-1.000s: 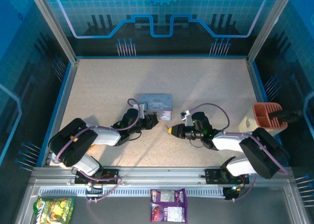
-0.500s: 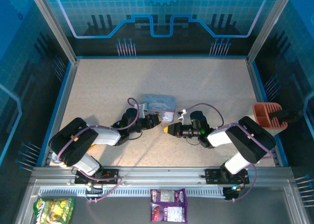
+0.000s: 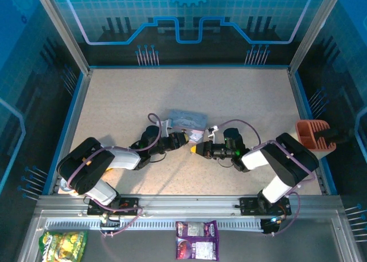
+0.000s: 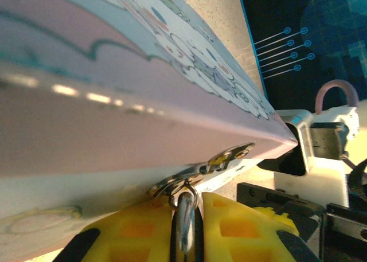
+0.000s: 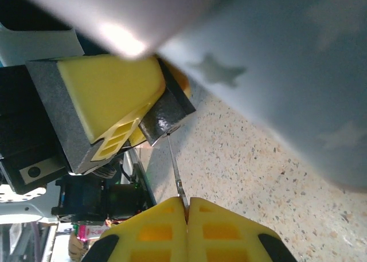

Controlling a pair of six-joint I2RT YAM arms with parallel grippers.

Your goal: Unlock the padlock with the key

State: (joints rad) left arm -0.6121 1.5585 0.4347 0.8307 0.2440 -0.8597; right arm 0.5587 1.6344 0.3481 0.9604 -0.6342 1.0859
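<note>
Right wrist view: the padlock, a dark glossy block, sits just beside the near edge of the tin. The key reaches up to its lower face; whether the tip has entered the keyway cannot be told. The right gripper is closed tight on the key's head end, its yellow pads meeting around the thin blade. In the left wrist view the left gripper pinches the padlock at a narrow opening, and the shackle rises between its pads to the hasp on the tin's wall. Risk: the key is thin and held only at one end, so an off-axis push would likely bend it, pivot it in the pads, or skate it off the lock body onto the table. Risk: the padlock hangs from the hasp, so a turning force may swing it or drag the tin unless the left grip resists. In the top external view both arms lie low, extended toward the tin's near side. The left forearm reaches rightward, the right arm is bent at a raised elbow and reaches leftward, and the grippers stand nose to nose.
</note>
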